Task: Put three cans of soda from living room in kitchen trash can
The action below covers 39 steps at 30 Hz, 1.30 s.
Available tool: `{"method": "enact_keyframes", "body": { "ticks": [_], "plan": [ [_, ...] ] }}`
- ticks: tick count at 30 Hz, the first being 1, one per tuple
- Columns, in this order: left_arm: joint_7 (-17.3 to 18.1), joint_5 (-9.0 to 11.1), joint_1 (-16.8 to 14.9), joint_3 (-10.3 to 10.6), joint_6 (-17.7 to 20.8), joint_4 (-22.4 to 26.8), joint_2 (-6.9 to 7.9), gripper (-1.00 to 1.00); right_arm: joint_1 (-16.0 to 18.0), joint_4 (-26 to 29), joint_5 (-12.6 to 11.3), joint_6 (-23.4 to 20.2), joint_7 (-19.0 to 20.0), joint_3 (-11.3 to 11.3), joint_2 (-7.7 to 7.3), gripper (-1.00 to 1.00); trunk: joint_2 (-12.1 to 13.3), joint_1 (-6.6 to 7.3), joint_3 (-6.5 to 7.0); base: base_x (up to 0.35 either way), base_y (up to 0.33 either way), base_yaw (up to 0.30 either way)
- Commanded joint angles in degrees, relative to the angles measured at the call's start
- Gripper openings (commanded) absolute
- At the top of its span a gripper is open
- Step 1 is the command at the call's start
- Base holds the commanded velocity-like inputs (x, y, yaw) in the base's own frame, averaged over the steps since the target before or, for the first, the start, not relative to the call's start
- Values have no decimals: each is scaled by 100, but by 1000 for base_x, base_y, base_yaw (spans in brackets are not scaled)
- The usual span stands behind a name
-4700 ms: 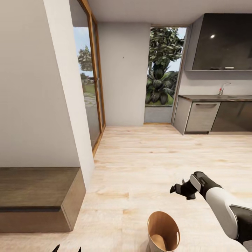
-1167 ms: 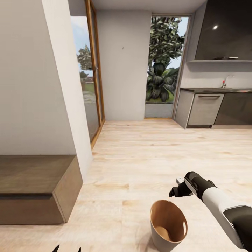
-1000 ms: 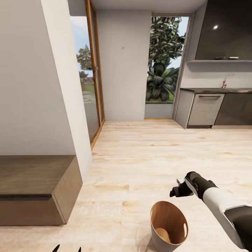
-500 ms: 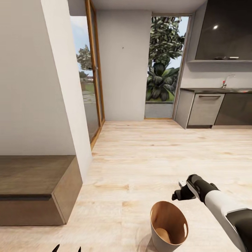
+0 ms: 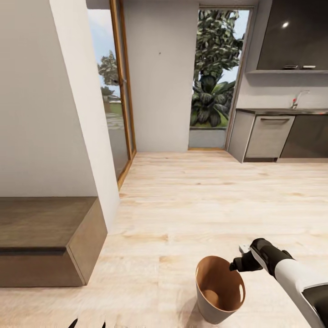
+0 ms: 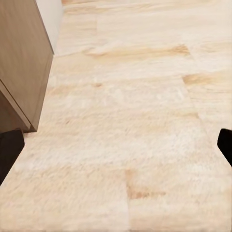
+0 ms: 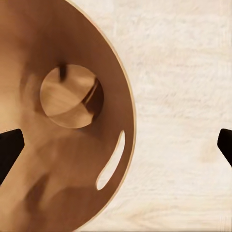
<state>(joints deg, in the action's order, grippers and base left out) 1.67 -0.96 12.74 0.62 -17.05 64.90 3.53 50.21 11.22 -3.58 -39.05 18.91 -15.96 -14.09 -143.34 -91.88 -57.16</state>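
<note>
The tash can [image 5: 210, 279], light grey outside and coppery brown inside, stands on the pale wood floor near me, tilted a little toward the camera. My right gripper [image 5: 239, 264] hangs just beyond its right rim. In the right wrist view the gripper [image 7: 117, 147] is open, its dark fingertips [image 7: 9, 147] wide apart over the tash can [image 7: 58, 188], whose round bottom and handle slot show. My left gripper [image 6: 117, 147] is open over bare floor, and its fingertips [image 5: 73, 324] peek in at the head view's bottom edge. The cans of soda are out of view.
A low brown wooden bench [image 5: 45, 232] sits against the white wall [image 5: 54, 114] on the left. Wood-framed glass doors [image 5: 119, 100] stand behind it. Dark kitchen cabinets and a grey counter [image 5: 282, 136] lie at the far right, with open wood floor [image 5: 205, 196] between.
My right gripper has come down and nearer, closer to the bin's right rim. The head camera has shifted slightly. The bin stays in place.
</note>
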Motion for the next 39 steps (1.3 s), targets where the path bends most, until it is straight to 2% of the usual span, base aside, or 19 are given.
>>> {"method": "enact_keyframes", "body": {
  "ticks": [1,12,17,25,37,39],
  "plan": [
    [0,0,0,0,0,1,0,100,-4,-1,-3,2,2,3,-5,100,-2,-2,-23,0,0,0],
    [0,3,0,0,0,5,5,100,-34,-6,-19,29,7,29,-63,100,-17,-31,-267,0,0,0],
    [-7,0,0,0,0,5,1,100,-84,-10,-26,219,35,25,-117,100,-23,-44,-377,0,0,0],
    [-3,13,0,0,-7,5,4,100,-138,-9,-14,343,174,19,-137,100,-23,-44,-377,0,0,0],
    [-1,1,0,0,0,5,0,100,-148,-6,-4,357,191,21,-154,100,-39,-74,-643,0,0,0],
    [-2,3,0,1,-2,5,1,100,-150,-6,-3,360,191,20,-158,100,-39,-74,-643,0,0,0]
  ]
}}
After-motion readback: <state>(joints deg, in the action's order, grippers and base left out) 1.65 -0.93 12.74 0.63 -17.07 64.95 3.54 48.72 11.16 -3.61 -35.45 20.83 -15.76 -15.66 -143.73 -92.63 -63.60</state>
